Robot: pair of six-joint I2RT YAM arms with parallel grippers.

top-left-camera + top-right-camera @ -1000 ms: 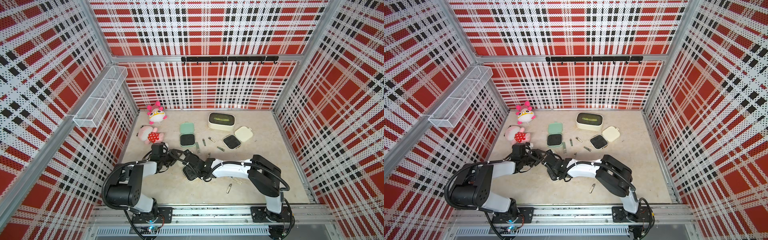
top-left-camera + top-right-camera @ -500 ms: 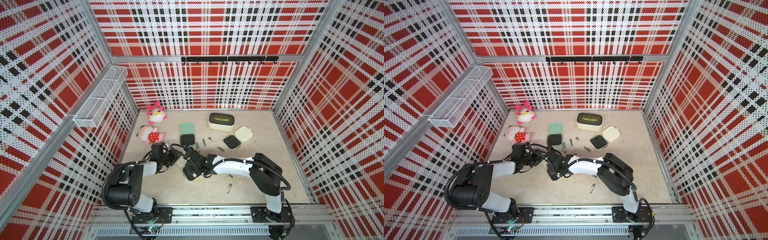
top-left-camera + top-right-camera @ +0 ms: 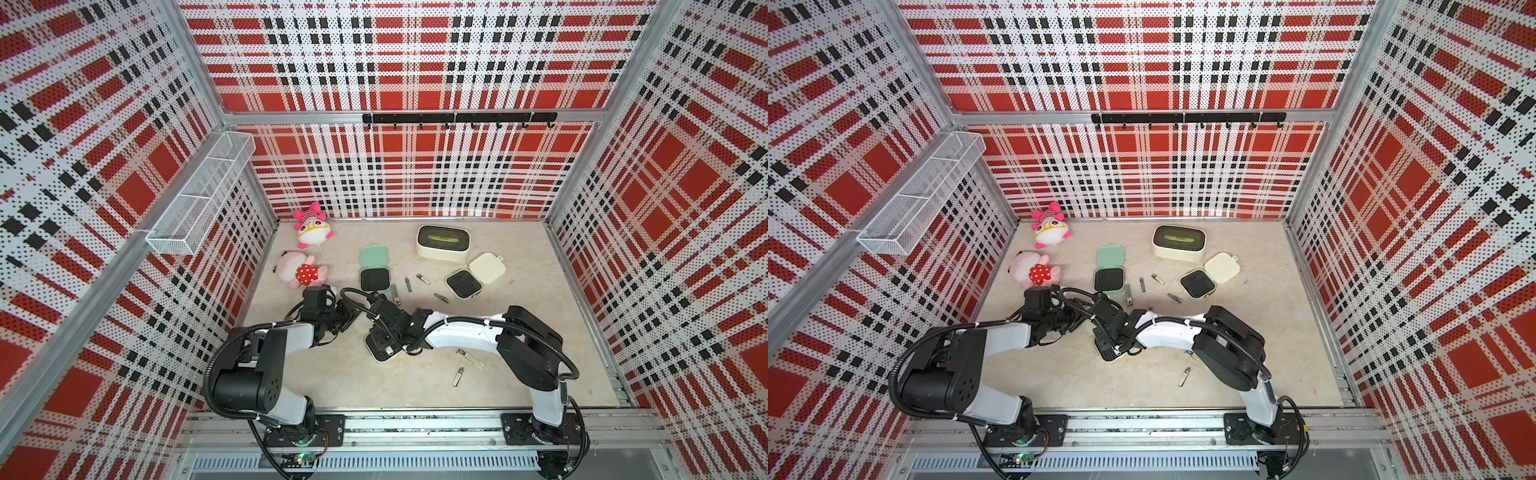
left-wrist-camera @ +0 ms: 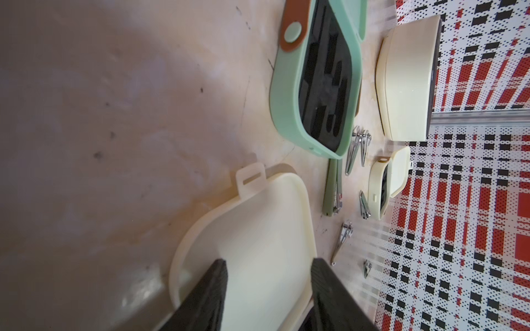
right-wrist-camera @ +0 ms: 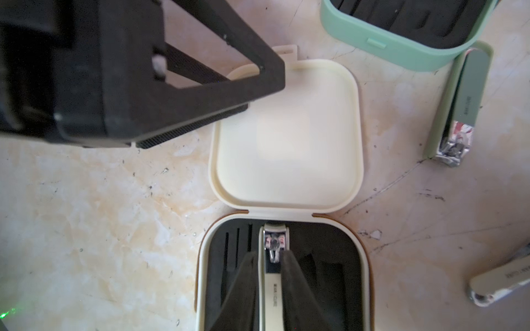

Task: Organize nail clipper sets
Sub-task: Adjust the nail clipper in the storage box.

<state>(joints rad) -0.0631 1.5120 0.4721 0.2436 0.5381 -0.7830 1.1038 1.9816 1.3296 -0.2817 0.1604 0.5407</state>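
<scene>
An open cream case (image 5: 200,272) lies near the table's front, its lid (image 5: 286,137) flat beside the black insert. My right gripper (image 5: 271,255) is shut on a cream-handled nail clipper (image 5: 272,286) lying in that insert; in both top views it hangs over the case (image 3: 376,353) (image 3: 1106,353). My left gripper (image 4: 268,262) is open, its fingers (image 5: 258,80) wide apart over the lid (image 4: 252,229); contact is unclear. Farther back lie an open mint case (image 3: 375,279) and a second open cream case (image 3: 463,283).
Loose clippers (image 3: 458,376) lie between the cases (image 3: 441,297) and near the right arm (image 3: 469,358). A green-handled clipper (image 5: 464,109) lies beside the mint case (image 4: 286,114). A larger cream box (image 3: 442,243) stands at the back; two pink plush toys (image 3: 311,228) (image 3: 301,272) at the left.
My right gripper's jaws have narrowed onto the clipper in the cream case, and its wrist has shifted slightly toward the back of the table. The left arm has stayed put.
</scene>
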